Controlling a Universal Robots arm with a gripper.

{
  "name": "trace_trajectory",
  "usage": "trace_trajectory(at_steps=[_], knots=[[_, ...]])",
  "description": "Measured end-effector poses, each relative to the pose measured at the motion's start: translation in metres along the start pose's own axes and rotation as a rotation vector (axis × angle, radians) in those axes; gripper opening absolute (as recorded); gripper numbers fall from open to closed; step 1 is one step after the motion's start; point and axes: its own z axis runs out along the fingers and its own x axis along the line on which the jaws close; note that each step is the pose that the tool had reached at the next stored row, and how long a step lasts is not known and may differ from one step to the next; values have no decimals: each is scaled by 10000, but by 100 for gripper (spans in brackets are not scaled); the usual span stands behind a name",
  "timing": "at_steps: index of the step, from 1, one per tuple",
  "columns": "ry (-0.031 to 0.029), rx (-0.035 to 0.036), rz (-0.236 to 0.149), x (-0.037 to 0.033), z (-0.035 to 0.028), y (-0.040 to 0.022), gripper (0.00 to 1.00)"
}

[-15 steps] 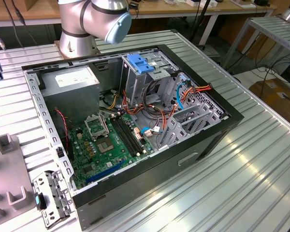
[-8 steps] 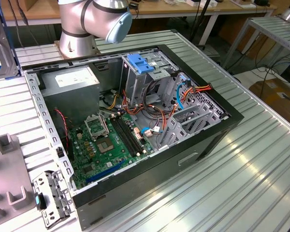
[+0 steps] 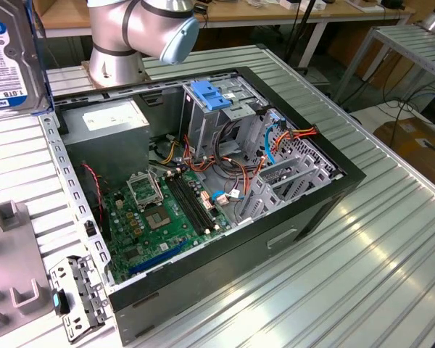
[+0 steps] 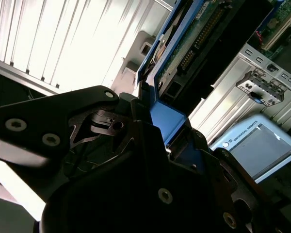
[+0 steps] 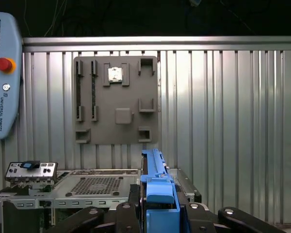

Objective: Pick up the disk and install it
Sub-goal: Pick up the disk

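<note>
The disk (image 3: 11, 54) hangs high at the exterior view's left, close to the camera, its labelled face edged by the blue carrier frame. In both wrist views my gripper (image 5: 157, 213) is shut on the disk (image 5: 155, 179), with black fingers (image 5: 128, 213) pressed on either side of the blue frame. In the second wrist view the disk (image 4: 184, 48) runs away from the gripper (image 4: 160, 126), its dark circuit-board side showing. The disk is lifted off the table, well above and to the side of the open computer case (image 3: 297, 217).
The drive cage with a light-blue latch plate (image 3: 210, 94) stands at the case's back. The motherboard (image 3: 167, 210) and cables lie inside. A grey fixture plate (image 5: 116, 99), a metal bracket (image 3: 76, 293) and a teach pendant (image 5: 2, 73) lie on the ribbed table.
</note>
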Motion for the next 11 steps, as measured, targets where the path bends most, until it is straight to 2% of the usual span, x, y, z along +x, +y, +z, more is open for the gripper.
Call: trace_trajectory(at_steps=[9,11], knots=[[0,0,0,-4,5,-249,37],[1,0,0,-6,7,-335,37]])
